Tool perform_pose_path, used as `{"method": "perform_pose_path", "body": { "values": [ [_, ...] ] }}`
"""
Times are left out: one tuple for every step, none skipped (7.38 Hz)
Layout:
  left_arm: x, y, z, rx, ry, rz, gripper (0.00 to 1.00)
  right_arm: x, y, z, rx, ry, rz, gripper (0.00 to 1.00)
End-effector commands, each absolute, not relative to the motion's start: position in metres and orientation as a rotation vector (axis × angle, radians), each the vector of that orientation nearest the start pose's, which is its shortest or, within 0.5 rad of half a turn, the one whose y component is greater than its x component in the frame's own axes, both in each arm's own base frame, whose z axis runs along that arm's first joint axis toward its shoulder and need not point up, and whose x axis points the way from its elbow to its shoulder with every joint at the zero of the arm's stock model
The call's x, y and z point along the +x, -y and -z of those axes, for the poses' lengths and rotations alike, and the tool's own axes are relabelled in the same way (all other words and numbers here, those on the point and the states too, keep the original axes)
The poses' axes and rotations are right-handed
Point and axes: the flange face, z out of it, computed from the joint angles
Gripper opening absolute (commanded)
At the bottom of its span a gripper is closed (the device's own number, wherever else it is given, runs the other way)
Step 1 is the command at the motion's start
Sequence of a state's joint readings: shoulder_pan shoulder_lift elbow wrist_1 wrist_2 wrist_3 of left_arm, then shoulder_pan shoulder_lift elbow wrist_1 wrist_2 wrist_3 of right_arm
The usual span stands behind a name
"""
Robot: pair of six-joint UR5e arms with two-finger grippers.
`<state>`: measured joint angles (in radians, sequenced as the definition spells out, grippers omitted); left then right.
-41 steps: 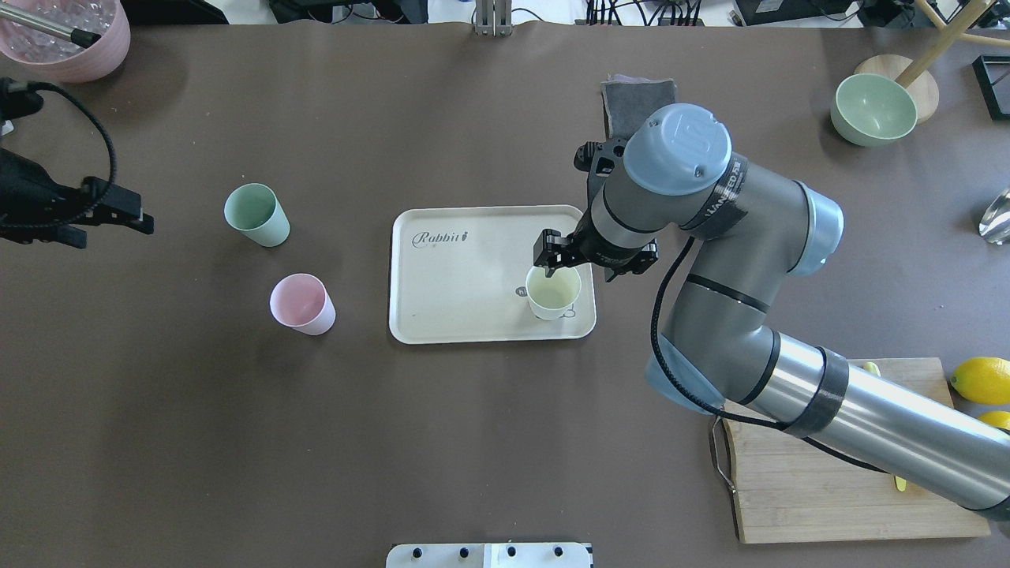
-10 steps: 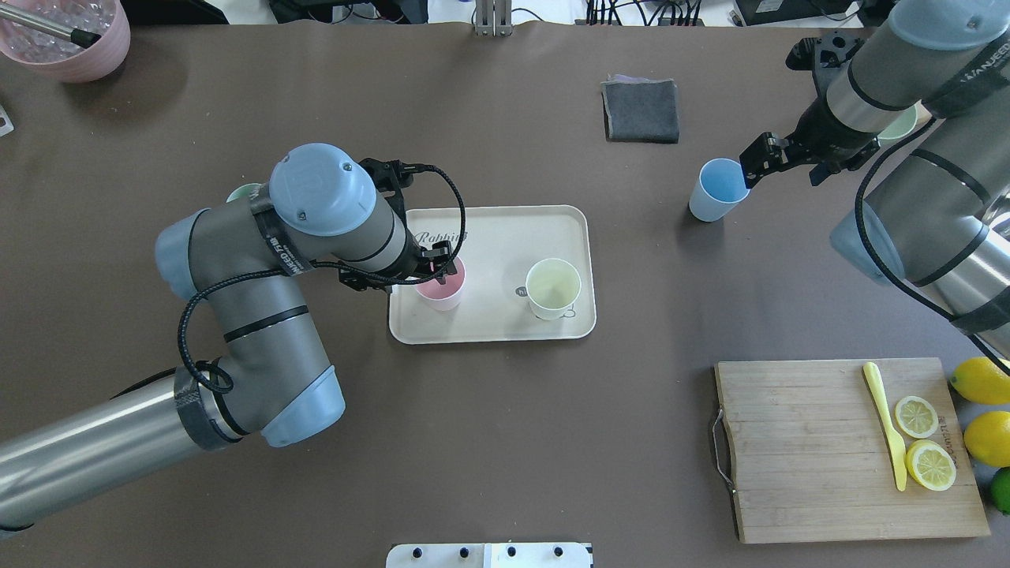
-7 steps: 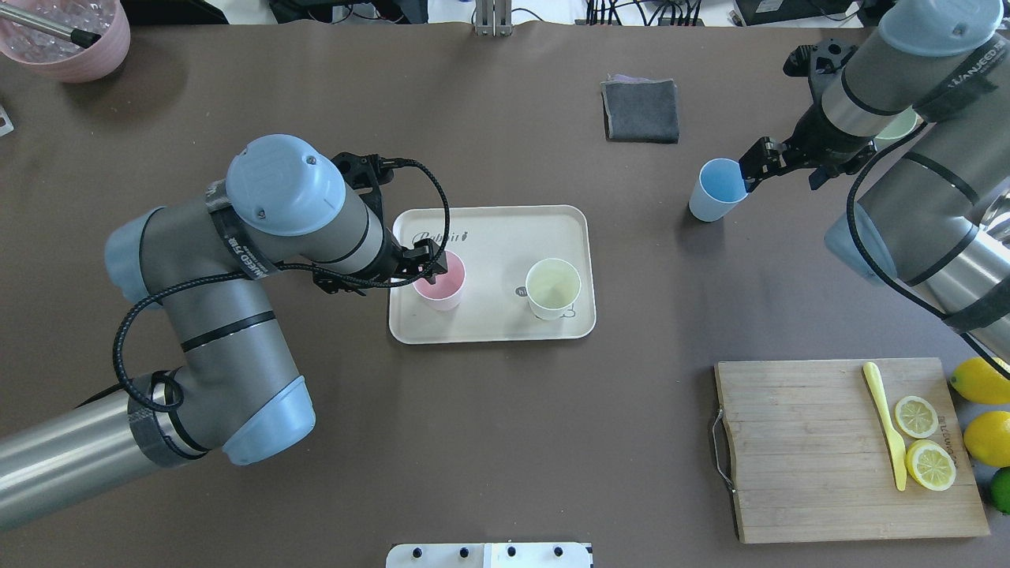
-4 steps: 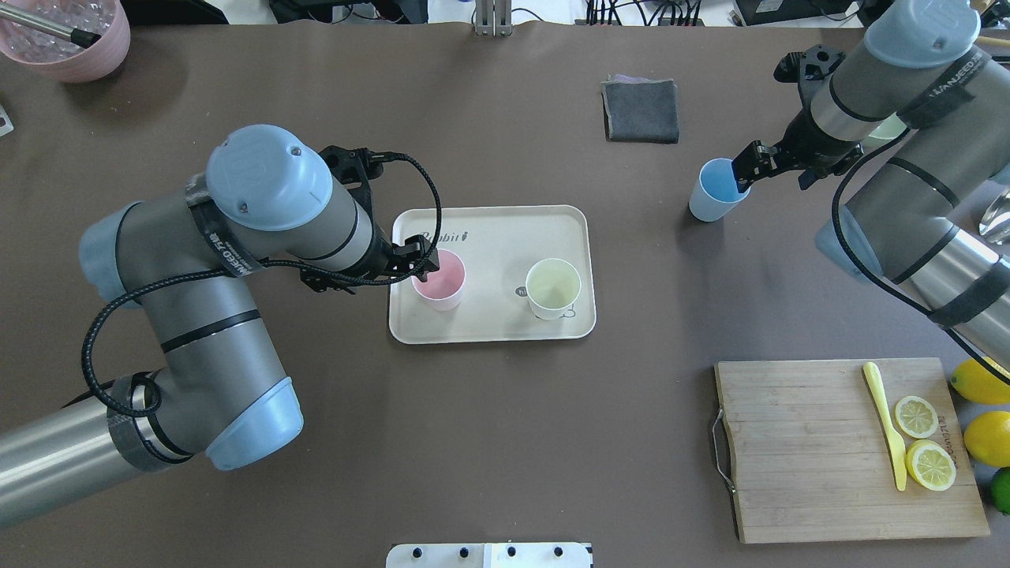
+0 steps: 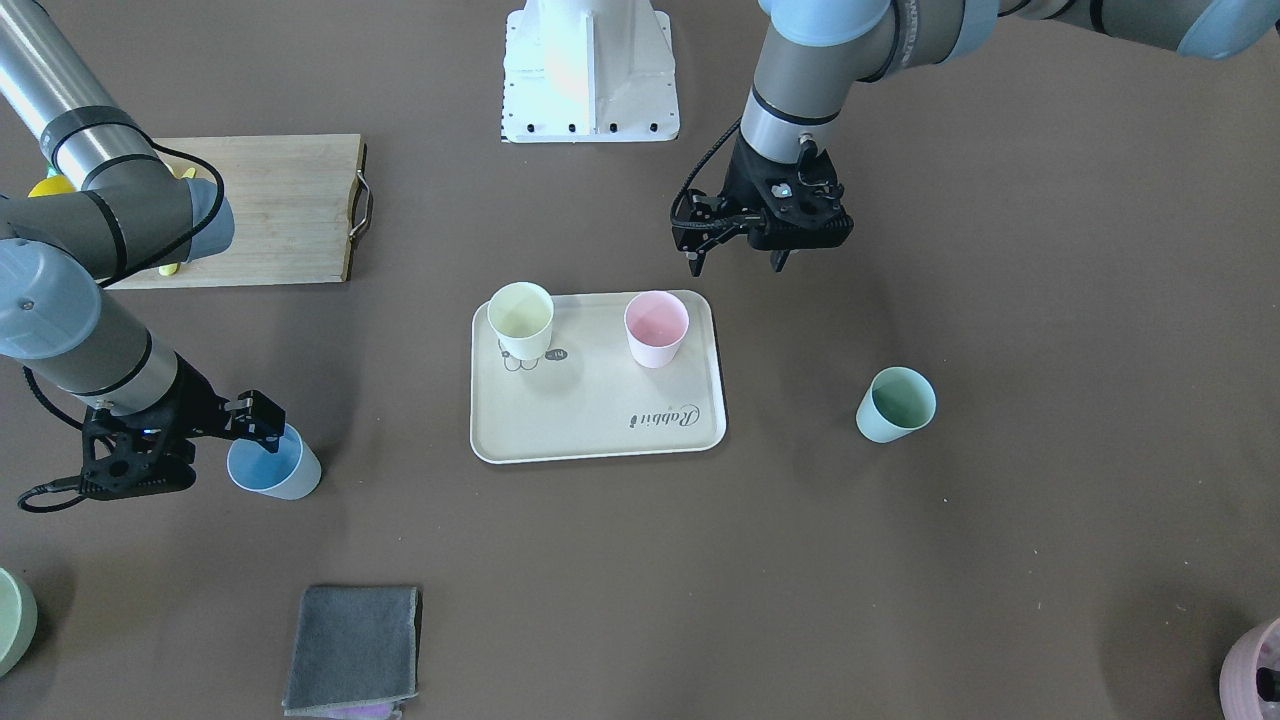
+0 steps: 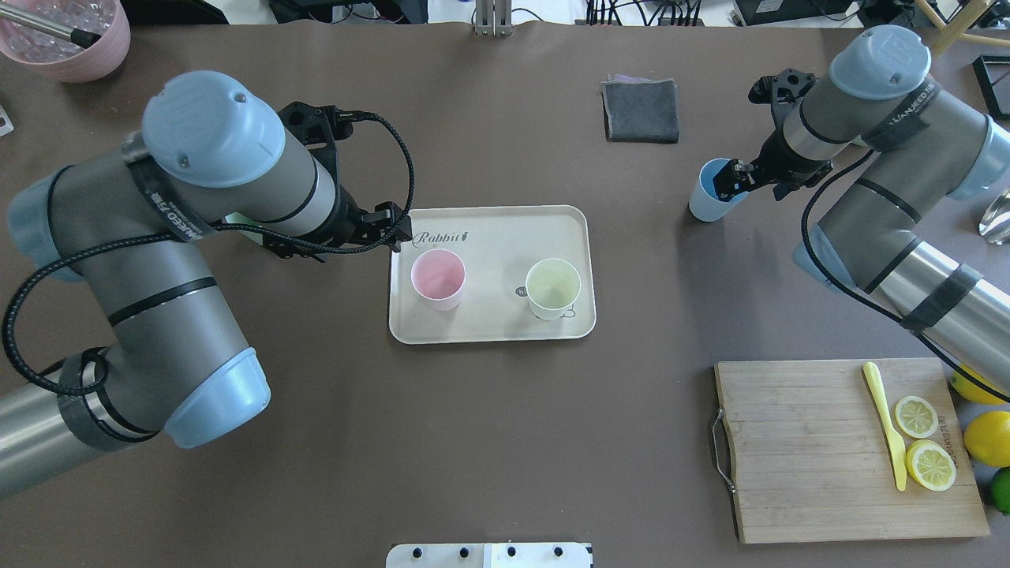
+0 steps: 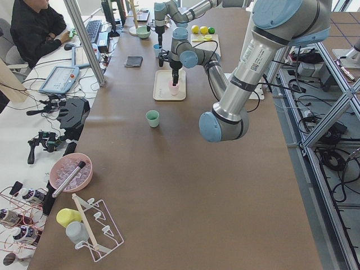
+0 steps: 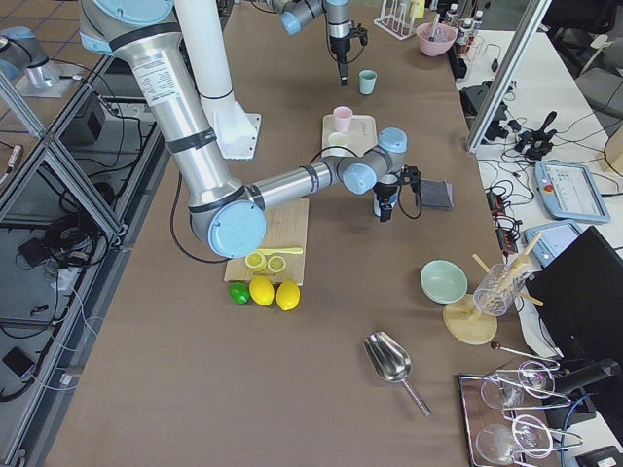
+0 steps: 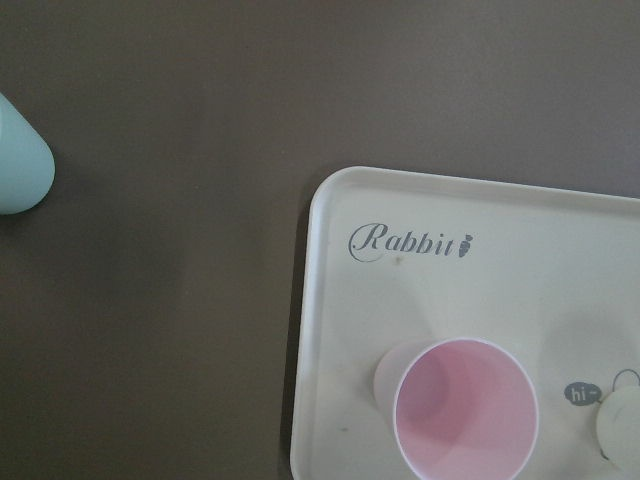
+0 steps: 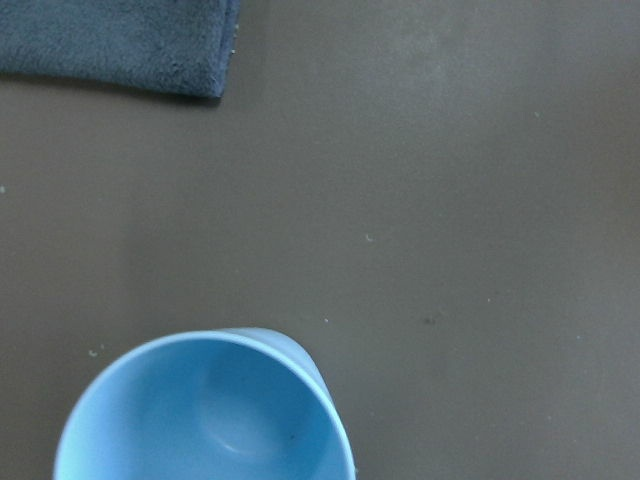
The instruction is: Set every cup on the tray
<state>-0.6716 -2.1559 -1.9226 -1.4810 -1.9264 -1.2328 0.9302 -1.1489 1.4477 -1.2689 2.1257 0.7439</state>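
Observation:
The cream tray (image 6: 489, 237) (image 5: 600, 440) holds the pink cup (image 6: 438, 278) (image 5: 656, 327) (image 9: 465, 415) and the pale yellow cup (image 6: 552, 288) (image 5: 520, 318), both upright. My left gripper (image 6: 392, 229) (image 5: 736, 265) is open and empty, raised above the table just off the tray's left end. The mint green cup (image 5: 895, 405) (image 9: 15, 170) stands on the table left of the tray, mostly hidden under my left arm in the overhead view. The light blue cup (image 6: 710, 201) (image 5: 275, 470) (image 10: 200, 410) stands right of the tray. My right gripper (image 6: 730, 183) (image 5: 250, 425) is open at its rim.
A folded grey cloth (image 6: 641, 110) lies at the far middle. A wooden cutting board (image 6: 813, 473) with lemon slices and a yellow knife is at the near right, whole lemons beside it. A mauve pot (image 6: 63, 35) stands at the far left corner.
My left gripper let go of the pink cup on the tray and drew back up and to the left. My right gripper moved right onto the blue cup's rim.

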Motion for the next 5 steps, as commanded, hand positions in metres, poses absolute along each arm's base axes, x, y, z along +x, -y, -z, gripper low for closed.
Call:
{"method": "perform_pose_path", "body": {
  "values": [
    [0.372,0.478,-0.201,0.124,-0.885,0.114,0.98,-0.359,0.587,-0.425,0.112,0.811,0.053,0.00],
    [0.360,0.487,-0.205,0.147,-0.875,0.099,0.98,-0.358,0.585,-0.410,0.115,0.830,0.027,0.00],
    [0.346,0.498,-0.208,0.141,-0.880,0.092,0.98,-0.356,0.583,-0.395,0.124,0.846,0.030,0.00],
    [0.332,0.506,-0.214,0.146,-0.880,0.076,0.98,-0.359,0.585,-0.383,0.132,0.859,0.030,0.00],
    [0.318,0.517,-0.218,0.167,-0.867,0.070,0.98,-0.367,0.589,-0.359,0.134,0.883,0.002,0.00]
  ]
}}
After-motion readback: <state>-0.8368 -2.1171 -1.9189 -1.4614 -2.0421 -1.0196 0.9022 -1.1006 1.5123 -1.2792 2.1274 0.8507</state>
